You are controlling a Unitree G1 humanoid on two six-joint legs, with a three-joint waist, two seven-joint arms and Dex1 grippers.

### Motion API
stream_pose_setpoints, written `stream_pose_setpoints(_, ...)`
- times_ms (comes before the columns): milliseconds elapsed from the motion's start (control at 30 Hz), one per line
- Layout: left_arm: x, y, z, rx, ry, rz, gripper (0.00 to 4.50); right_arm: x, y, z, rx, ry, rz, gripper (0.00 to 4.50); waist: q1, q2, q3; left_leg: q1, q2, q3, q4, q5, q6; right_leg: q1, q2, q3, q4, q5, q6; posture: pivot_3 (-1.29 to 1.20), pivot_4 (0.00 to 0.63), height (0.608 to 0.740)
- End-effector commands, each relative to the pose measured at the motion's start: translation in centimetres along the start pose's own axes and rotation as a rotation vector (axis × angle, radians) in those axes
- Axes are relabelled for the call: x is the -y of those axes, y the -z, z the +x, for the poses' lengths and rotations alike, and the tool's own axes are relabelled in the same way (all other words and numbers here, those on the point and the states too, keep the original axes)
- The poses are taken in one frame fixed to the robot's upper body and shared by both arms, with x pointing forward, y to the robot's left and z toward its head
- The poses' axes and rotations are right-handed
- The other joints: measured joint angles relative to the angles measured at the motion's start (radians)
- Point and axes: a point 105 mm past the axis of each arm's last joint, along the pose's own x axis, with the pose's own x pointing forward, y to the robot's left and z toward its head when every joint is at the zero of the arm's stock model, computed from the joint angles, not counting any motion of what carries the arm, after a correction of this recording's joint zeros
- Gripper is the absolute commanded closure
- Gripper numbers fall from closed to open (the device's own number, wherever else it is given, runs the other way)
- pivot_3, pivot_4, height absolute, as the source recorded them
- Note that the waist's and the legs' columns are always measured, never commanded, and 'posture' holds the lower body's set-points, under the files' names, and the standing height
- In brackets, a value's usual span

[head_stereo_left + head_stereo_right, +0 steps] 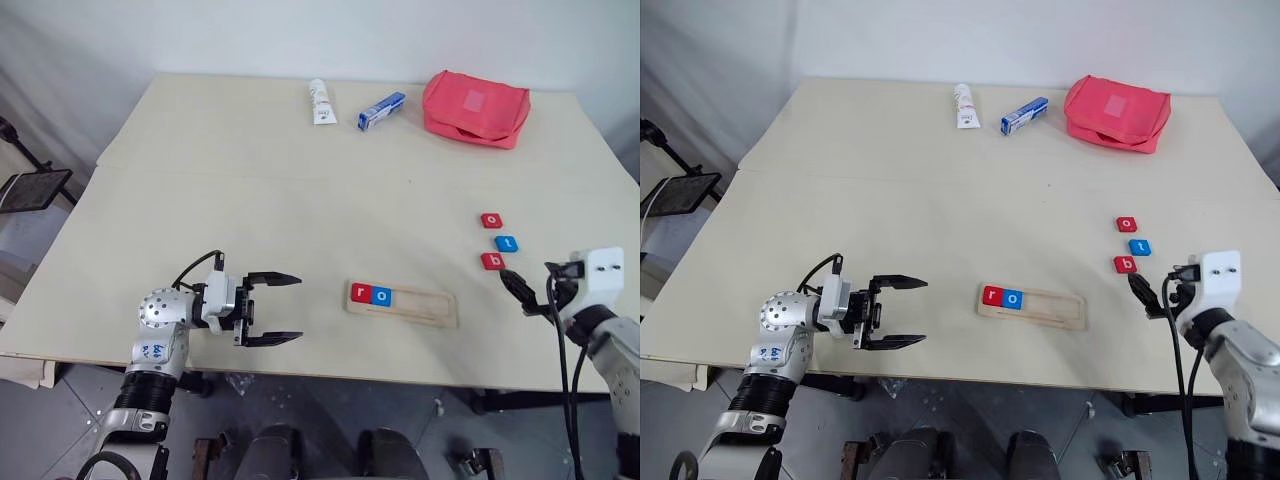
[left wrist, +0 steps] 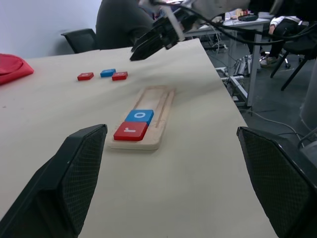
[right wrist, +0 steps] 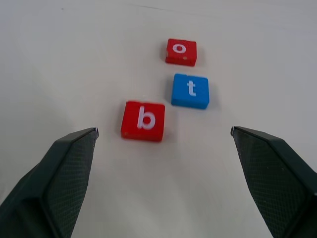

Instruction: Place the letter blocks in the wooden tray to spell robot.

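Wide open and empty, my right gripper (image 3: pixel 163 148) points at red b (image 3: pixel 143 120) just ahead; t (image 3: pixel 190 90) and o (image 3: pixel 181 51) lie beyond. Tray (image 1: pixel 425 305) holds r, o. Left gripper (image 1: pixel 272 309) is open, empty. Closing crooked could push b against t.

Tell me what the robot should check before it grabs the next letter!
1. Right hand open: ok, fingers wide apart.
2. Right hand empty: ok.
3. Small red square "b" block free to grab: ok, it lies flat on the table, apart from the blue "t" block and red "o" block.
4. Long light-wood tray has room: ok, only the red "r" block and blue "o" block sit in it.
5. Left hand out of the way: ok, open beside the tray.
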Motion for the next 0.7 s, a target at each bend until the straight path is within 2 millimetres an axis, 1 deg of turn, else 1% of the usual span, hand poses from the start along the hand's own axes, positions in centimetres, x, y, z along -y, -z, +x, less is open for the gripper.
stream_pose_setpoints(33, 0.4, -0.6, 0.0, 0.019, -0.006, 0.021, 0.05, 0.2, -0.3, 0.9, 0.004, -0.017, -0.024, 0.00, -0.002, 0.000, 0.000, 0.000, 0.000, 0.000, 0.000, 0.000, 0.000, 0.000, 0.000, 0.000, 0.000, 0.000, 0.000, 0.00, 0.150, 0.740)
stream_pose_setpoints(167, 0.6, -0.7, 0.1, 0.022, -0.018, 0.024, 0.05, -0.1, 0.1, 2.2, -0.004, -0.040, -0.002, 0.00, -0.004, 0.000, 0.000, -0.001, -0.001, -0.001, 0.000, 0.000, 0.000, 0.000, -0.001, 0.000, 0.000, 0.000, 0.000, 0.00, 0.150, 0.740)
stream_pose_setpoints(267, 0.8, -0.8, 0.1, 0.022, -0.021, 0.024, 0.05, -0.2, 0.5, 2.7, -0.014, -0.043, -0.002, 0.00, -0.006, 0.000, 0.000, -0.001, 0.000, -0.001, 0.000, 0.000, 0.000, 0.000, -0.001, -0.001, 0.000, 0.000, 0.000, 0.00, 0.150, 0.740)
stream_pose_setpoints(367, 0.9, -0.8, 0.0, 0.021, -0.030, 0.024, 0.05, -0.6, 0.9, 3.2, -0.022, -0.061, 0.008, 0.00, -0.007, 0.000, 0.000, -0.001, 0.000, -0.001, 0.000, 0.000, 0.000, 0.000, -0.001, -0.001, 0.000, 0.000, 0.000, 0.00, 0.150, 0.740)
stream_pose_setpoints(467, 1.0, -0.8, -0.1, 0.017, -0.043, 0.024, 0.05, -0.9, 2.0, 3.7, -0.053, -0.064, 0.024, 0.00, -0.007, 0.000, 0.000, -0.001, 0.000, 0.000, 0.000, 0.000, 0.000, 0.000, -0.001, -0.001, 0.000, 0.000, 0.000, 0.00, 0.150, 0.740)
stream_pose_setpoints(533, 1.0, -0.8, -0.1, 0.017, -0.049, 0.023, 0.05, -1.0, 2.4, 3.9, -0.058, -0.060, 0.028, 0.00, -0.008, 0.000, 0.000, 0.000, 0.000, 0.000, 0.000, 0.000, 0.000, 0.000, -0.001, -0.001, 0.000, 0.000, 0.000, 0.00, 0.150, 0.740)
stream_pose_setpoints(633, 1.1, -0.7, -0.1, 0.013, -0.049, 0.023, 0.00, -0.6, 2.8, 4.0, -0.063, -0.029, 0.044, 0.61, -0.007, 0.000, 0.000, 0.000, 0.000, -0.001, 0.000, 0.000, 0.000, 0.000, 0.000, -0.001, 0.000, 0.000, 0.000, 0.00, 0.150, 0.740)
stream_pose_setpoints(700, 1.1, -0.7, -0.2, 0.012, -0.051, 0.023, 0.00, -0.6, 2.9, 4.0, -0.059, -0.024, 0.048, 1.28, -0.008, 0.000, 0.000, 0.000, 0.000, -0.001, 0.000, 0.000, 0.000, 0.000, -0.001, -0.001, 0.000, 0.000, 0.000, 0.00, 0.150, 0.740)
